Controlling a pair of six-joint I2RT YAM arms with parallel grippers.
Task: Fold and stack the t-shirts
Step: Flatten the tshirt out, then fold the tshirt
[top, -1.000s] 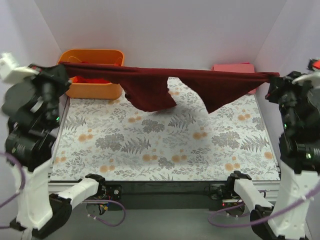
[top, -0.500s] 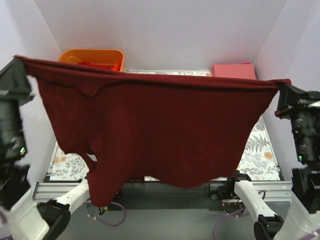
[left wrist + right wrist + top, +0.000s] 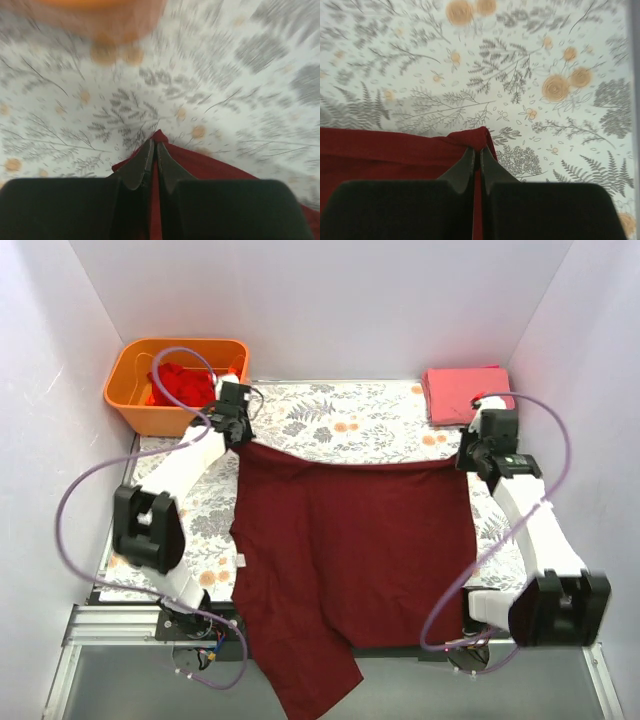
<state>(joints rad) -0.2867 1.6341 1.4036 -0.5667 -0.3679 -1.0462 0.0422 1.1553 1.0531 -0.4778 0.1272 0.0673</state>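
maroon t-shirt [image 3: 350, 540] spread on table [image 3: 340, 420], red t-shirts [image 3: 180, 385] in orange bin [image 3: 140, 418]

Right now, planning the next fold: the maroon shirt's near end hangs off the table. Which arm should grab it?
Left, probably: the overhang sits on the left gripper's side; the right gripper pinches the maroon shirt's opposite far corner.

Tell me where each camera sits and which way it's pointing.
Top external: above and behind the bases, looking down on the table; left arm and right arm show, left gripper and right gripper pinching far corners of the maroon t-shirt.
Left wrist: on the left arm, looking down past its shut fingers at one corner; blurred.
Right wrist: on the right arm, looking down past its shut fingers at the other corner.
Shared: both wrist views show a pinched corner over the floral table.
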